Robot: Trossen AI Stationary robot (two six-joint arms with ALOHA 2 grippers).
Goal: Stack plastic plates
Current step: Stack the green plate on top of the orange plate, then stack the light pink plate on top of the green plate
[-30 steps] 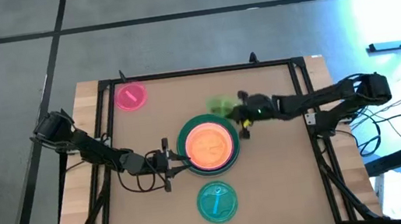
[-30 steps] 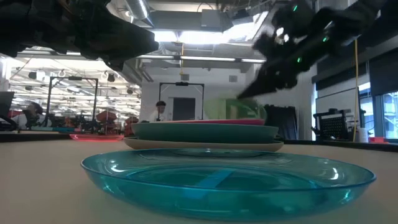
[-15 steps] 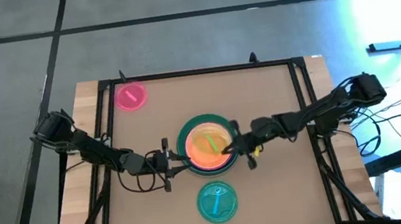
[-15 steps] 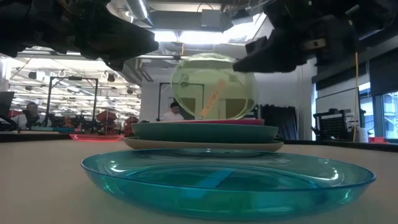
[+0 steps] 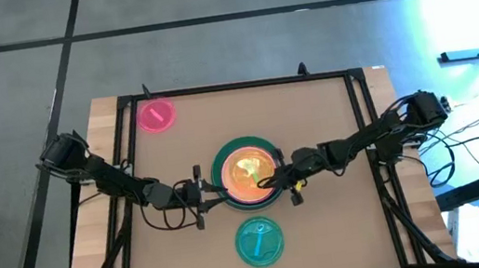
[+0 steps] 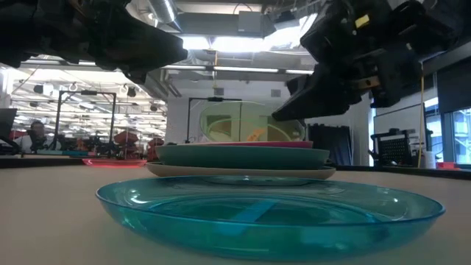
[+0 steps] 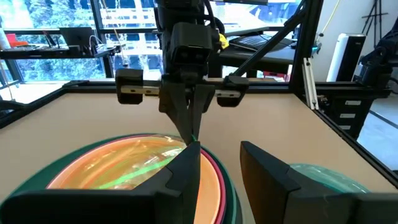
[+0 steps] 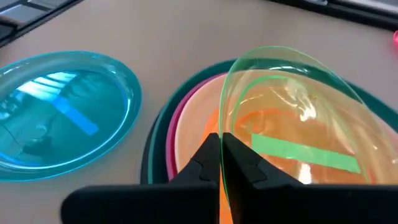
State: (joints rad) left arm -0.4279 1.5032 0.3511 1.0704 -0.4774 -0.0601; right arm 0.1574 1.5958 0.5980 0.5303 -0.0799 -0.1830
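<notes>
**Green plate held tilted over the stack**

The right pincer (image 5: 270, 183) reaches in from the right side of the bench (image 5: 346, 222) and is clamped on the rim of the clear green plate (image 8: 292, 146). Its two fingers (image 8: 208, 163) are pressed close together with only the thin plate edge between them. The green plate is tilted, its gripped edge raised and its far edge low over the orange plate (image 5: 244, 177) that tops the stack at the middle of the bench; whether that far edge touches the orange plate cannot be told.

Under the orange plate the stack shows a magenta rim (image 8: 176, 124), then a teal plate (image 6: 243, 155), and a pale plate (image 6: 239, 171) at the bottom in the low view.

The left pincer (image 5: 209, 187) sits just beside the left edge of the stack, high over the bench, with its fingers (image 7: 186, 168) apart and nothing between them.

A light blue plate (image 5: 260, 242) lies flat on the bench, near the stack on its front side and not touching it. A small pink plate (image 5: 156, 116) lies alone near the far left corner, well apart from everything else.
</notes>
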